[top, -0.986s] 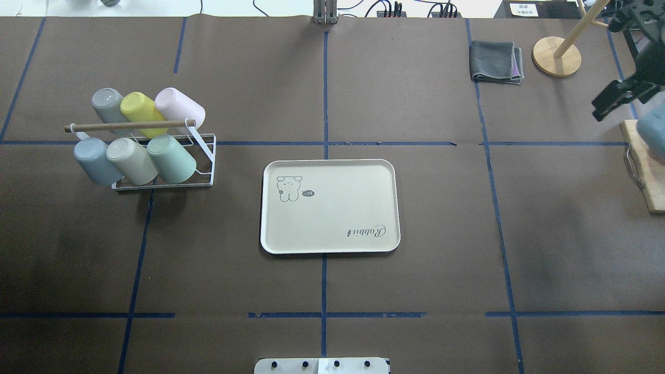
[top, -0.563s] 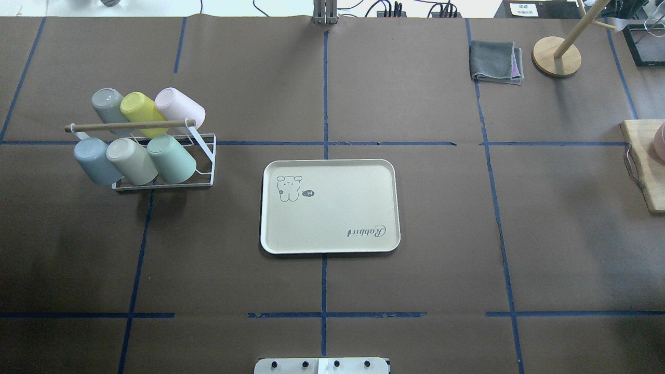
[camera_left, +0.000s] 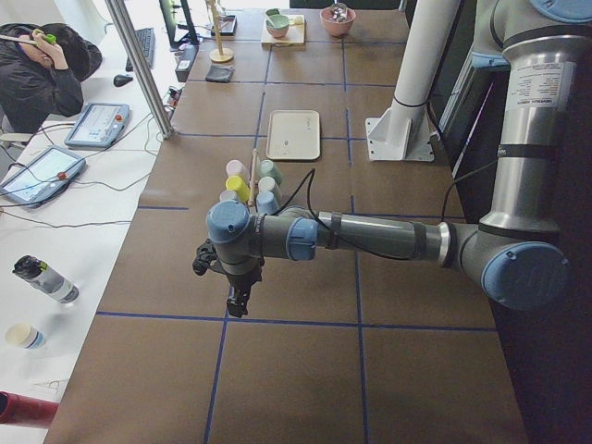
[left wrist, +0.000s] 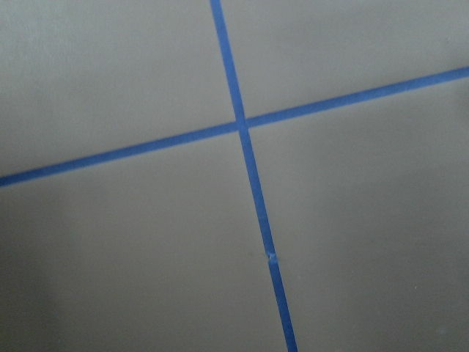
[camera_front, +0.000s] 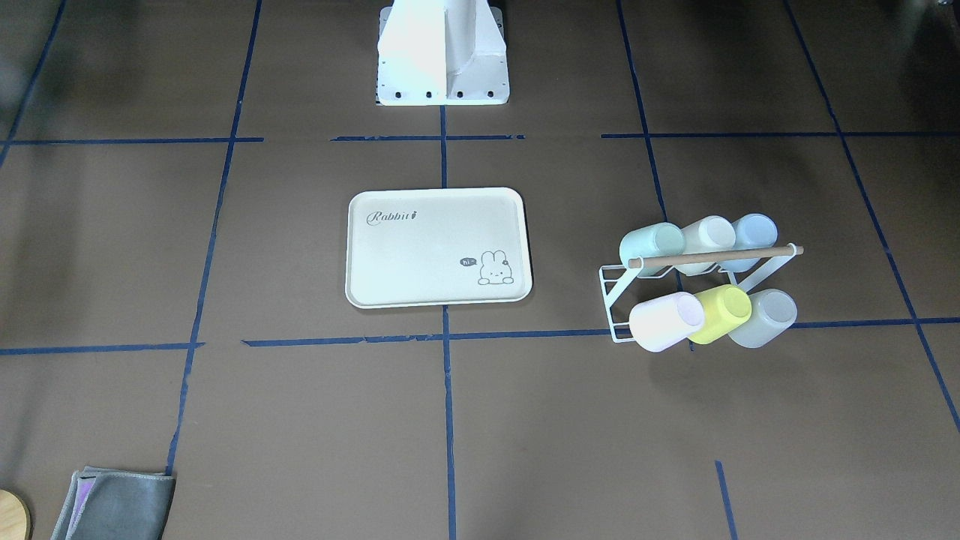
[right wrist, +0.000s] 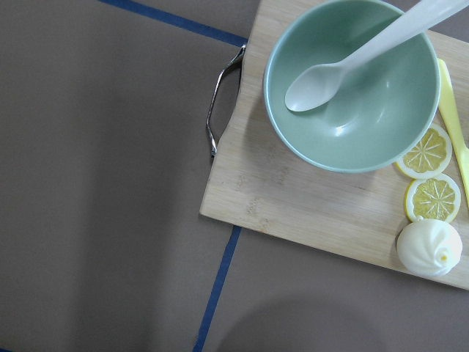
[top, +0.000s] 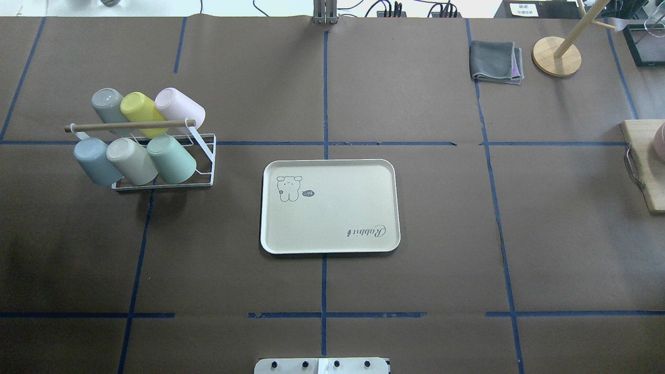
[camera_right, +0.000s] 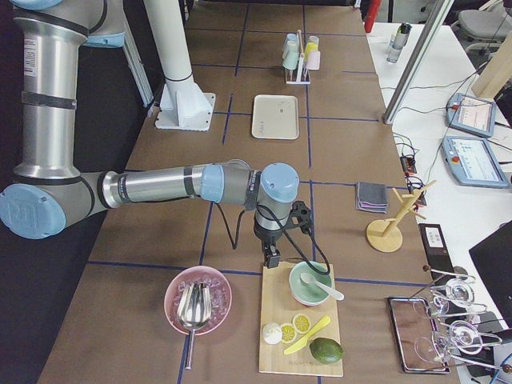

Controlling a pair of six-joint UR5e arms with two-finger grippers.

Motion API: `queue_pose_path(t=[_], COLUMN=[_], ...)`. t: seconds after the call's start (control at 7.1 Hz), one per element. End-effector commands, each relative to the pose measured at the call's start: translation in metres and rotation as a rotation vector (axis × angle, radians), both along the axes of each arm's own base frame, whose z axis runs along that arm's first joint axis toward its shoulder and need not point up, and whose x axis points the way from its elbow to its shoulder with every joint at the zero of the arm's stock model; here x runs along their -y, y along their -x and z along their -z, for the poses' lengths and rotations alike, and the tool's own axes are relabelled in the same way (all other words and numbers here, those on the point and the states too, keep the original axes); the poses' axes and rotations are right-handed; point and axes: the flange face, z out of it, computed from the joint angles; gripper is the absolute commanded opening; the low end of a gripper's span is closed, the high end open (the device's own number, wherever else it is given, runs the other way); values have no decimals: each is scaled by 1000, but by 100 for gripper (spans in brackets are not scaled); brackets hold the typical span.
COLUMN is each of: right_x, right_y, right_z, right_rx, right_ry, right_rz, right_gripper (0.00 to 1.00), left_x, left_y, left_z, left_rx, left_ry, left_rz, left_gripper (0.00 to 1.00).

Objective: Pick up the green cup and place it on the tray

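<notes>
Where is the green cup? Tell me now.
In the overhead view the green cup sits on the white wire rack at the table's left, at the near row's end closest to the tray, beside the beige cup.

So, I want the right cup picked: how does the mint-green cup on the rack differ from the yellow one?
Colour: the green cup is pale mint, the yellow cup bright yellow. Row: the green cup sits in the rack row nearer the robot base, the yellow cup in the far row. Place: the green cup is at the end nearest the tray, the yellow cup mid-row. Both are plain handleless tumblers, tilted.
</notes>
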Motion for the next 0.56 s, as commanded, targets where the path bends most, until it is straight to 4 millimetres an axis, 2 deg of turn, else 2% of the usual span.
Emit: queue_pose_path(t=[0.0, 0.14, 0.28, 0.42], right_x=[-3, -3, -3, -3], right_y=[-1, -1, -1, -1], right_z=[-1, 0, 0, 1], right_rx=[4, 4, 4, 6], right_ry=[3, 1, 1, 0], right_rz=[-27, -29, -29, -29], right_gripper=[100, 100, 100, 100], left_x=[22, 25, 31, 27], left_y=[-5, -6, -6, -7], left_z=[16, 16, 49, 95], left_rx=[-16, -17, -26, -37], left_ry=[-28, -18, -66, -140], left_rz=[42, 48, 66, 81], left_gripper=[100, 100, 100, 100])
